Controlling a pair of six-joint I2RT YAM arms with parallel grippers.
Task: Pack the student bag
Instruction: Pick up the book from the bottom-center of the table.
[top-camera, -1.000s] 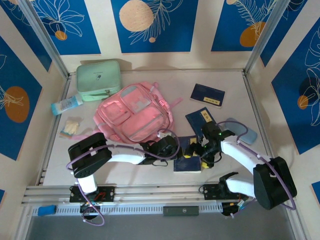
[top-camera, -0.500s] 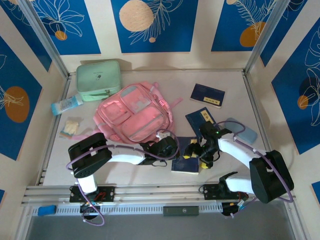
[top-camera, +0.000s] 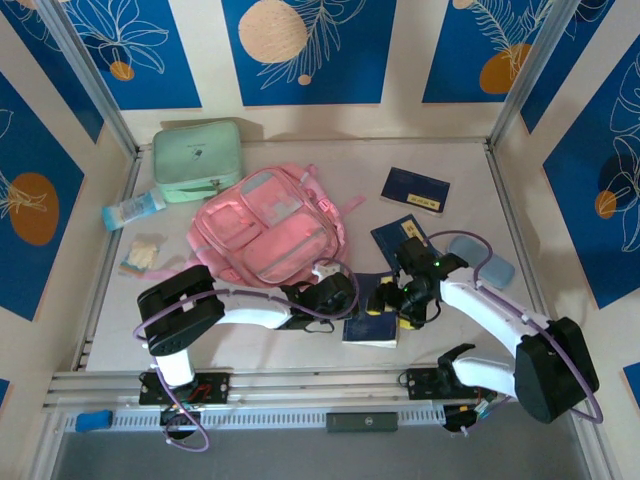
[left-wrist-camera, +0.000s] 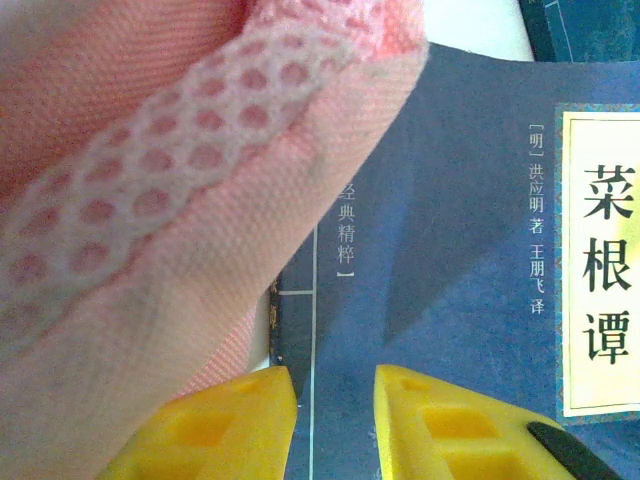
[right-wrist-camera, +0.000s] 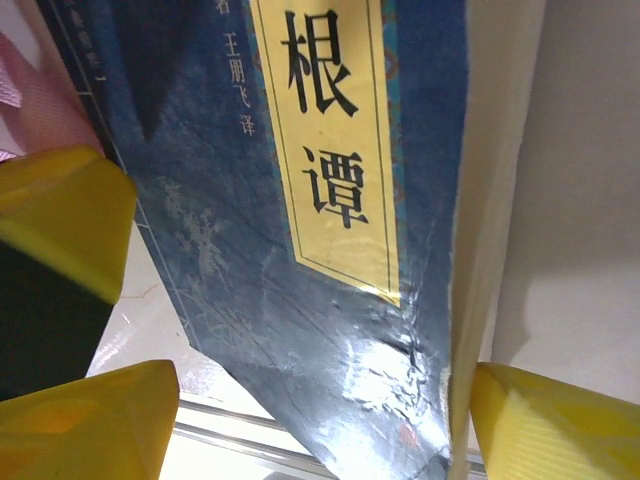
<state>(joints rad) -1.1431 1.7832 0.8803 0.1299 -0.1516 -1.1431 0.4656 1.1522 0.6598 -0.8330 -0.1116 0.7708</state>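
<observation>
We look down from above and behind the arms, their bases at the bottom of the frame, onto the whole table (top-camera: 470, 170). Our left wrist camera hangs very close over the blue book (left-wrist-camera: 450, 250), pink bag (left-wrist-camera: 150, 200) filling its upper left. Our right wrist camera looks at the same book's cover, nearer still.

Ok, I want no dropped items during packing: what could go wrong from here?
1. The right gripper straddles the blue book near one corner; lifted so, it may pivot or slip out.
2. The left gripper has nothing between its fingertips beside the edge of the student bag, so the bag may not open and the book could snag.
</observation>
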